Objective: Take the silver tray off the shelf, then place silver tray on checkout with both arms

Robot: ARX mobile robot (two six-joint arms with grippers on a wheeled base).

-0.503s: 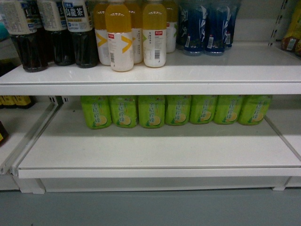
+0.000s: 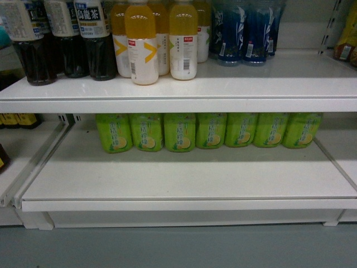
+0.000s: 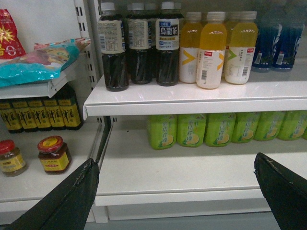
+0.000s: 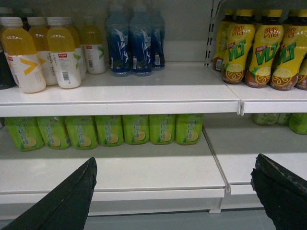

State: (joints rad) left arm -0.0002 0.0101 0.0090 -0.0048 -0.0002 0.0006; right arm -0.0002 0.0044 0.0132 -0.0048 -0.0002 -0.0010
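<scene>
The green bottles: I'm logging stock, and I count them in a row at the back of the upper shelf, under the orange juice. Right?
Not quite. The green bottles stand at the back of the lower shelf, below the board that holds the orange juice. The head view shows this.

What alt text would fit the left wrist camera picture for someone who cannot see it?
White store shelf boards hold dark tea bottles, orange juice bottles and, below, green bottles. The two dark tips of the left claw, spread wide open, frame the bottom corners. Jars stand at far left; no silver tray is visible.
</scene>
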